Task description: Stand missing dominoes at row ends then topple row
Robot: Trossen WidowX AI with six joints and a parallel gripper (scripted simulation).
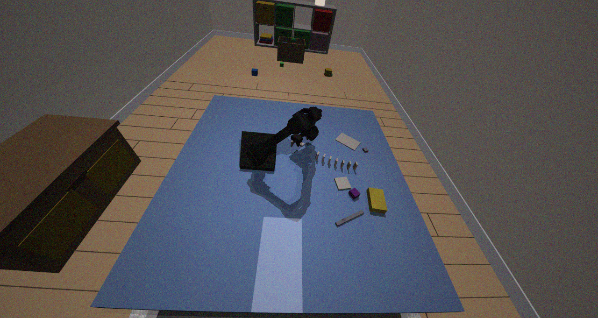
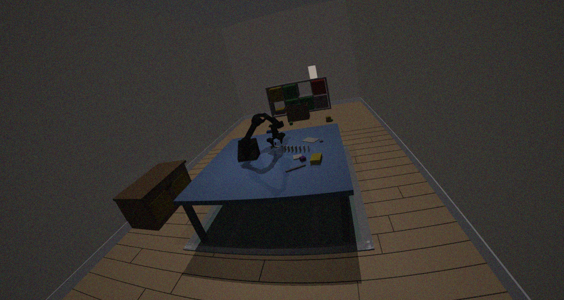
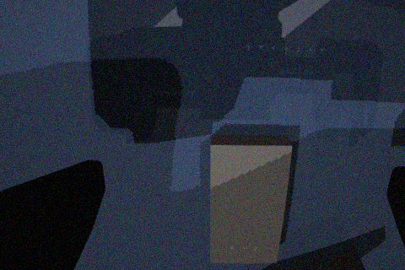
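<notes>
While books fill one cubby, bins (image 1: pixel 322 20) (image 2: pixel 318 87) stand shut.While the shelf (image 1: pixel 294 2) (image 2: pixel 329 94) stands, bins (image 1: pixel 322 20) (image 2: pixel 318 87) fill compartments.

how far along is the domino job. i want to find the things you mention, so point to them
Partly done: a row of seven thin pale upright dominoes (image 1: pixel 336 162) stands on the blue table (image 1: pixel 200 249) (image 2: pixel 252 183). The open black hand (image 1: pixel 297 144) holds nothing; a loose pale domino (image 3: pixel 249 207) lies below it. Left: stand missing dominoes, then push.

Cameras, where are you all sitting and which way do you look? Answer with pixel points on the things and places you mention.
Top: high up, looking down over the blue table (image 1: pixel 188 253) (image 2: pixel 236 183); shows the arm (image 1: pixel 302 122) (image 2: pixel 258 120).
Exterior: farther back, facing the table's near end; shows the arm too.
Wrist: beside the hand, looking past its black fingers at a domino (image 3: pixel 249 207).
Top and exterior share the domino row (image 1: pixel 336 162) (image 2: pixel 296 149).
</notes>
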